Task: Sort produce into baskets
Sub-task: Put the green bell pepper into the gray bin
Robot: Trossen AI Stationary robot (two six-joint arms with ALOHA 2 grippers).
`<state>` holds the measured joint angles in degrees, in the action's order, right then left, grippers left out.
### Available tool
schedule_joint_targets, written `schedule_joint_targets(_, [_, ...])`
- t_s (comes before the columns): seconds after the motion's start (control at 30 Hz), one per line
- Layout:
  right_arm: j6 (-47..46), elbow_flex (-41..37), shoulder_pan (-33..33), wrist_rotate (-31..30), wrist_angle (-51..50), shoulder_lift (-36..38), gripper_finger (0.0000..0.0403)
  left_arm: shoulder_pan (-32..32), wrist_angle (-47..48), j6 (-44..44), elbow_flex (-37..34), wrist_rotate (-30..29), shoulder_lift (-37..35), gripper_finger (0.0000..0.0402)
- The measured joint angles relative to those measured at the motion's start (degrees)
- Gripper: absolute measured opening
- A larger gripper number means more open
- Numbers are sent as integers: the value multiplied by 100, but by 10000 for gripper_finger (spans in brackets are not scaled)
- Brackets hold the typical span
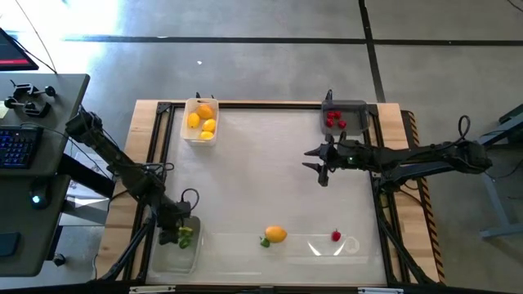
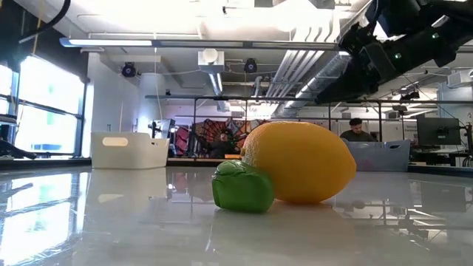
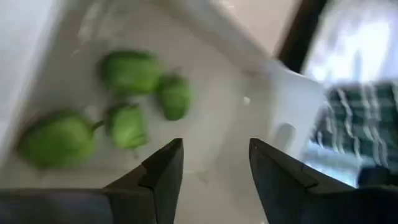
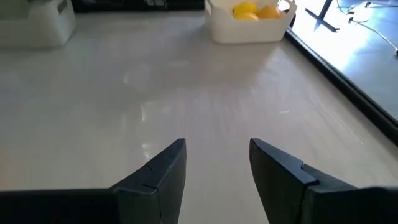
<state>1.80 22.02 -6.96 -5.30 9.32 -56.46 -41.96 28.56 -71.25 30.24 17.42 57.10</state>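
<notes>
My left gripper point(image 3: 214, 162) stands open over the clear basket point(image 1: 174, 255) at the table's near left. Several green pieces point(image 3: 127, 93) lie on that basket's floor beyond the fingertips, and nothing is between the fingers. My right gripper point(image 1: 323, 170) hangs open above the bare table, right of centre. A yellow-orange fruit point(image 1: 276, 234) rests on the table near the front edge, with a small green piece point(image 2: 242, 186) against it. A red berry point(image 1: 336, 236) lies to their right. The white basket point(image 1: 200, 121) holds yellow and orange fruit. The dark grey basket point(image 1: 344, 117) holds red berries.
A black frame point(image 1: 270, 104) runs around the tabletop. A desk with a keyboard point(image 1: 18, 147) stands off the table's left. There is bare tabletop point(image 4: 186, 93) between my right gripper and the white basket. A person point(image 2: 358, 130) sits in the room beyond the table.
</notes>
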Motion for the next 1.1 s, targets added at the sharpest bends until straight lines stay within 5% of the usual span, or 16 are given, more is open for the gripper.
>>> schedule_joint_targets(0.2, [281,0,247,23,85,-431,167,567,-469,2033,2,-521,-216,118])
schedule_joint_targets(0.53, [51,0,722,17,860,-897,167,2513,-969,5300,2,-254,-139,12])
schedule_joint_targets(0.7, [-467,10,963,-24,783,-894,167,3376,-1922,6753,2,-261,157,5])
schedule_joint_targets(1.1, [-2128,1069,1570,-481,-2037,-894,201,4724,-5288,8002,4,-263,1785,1])
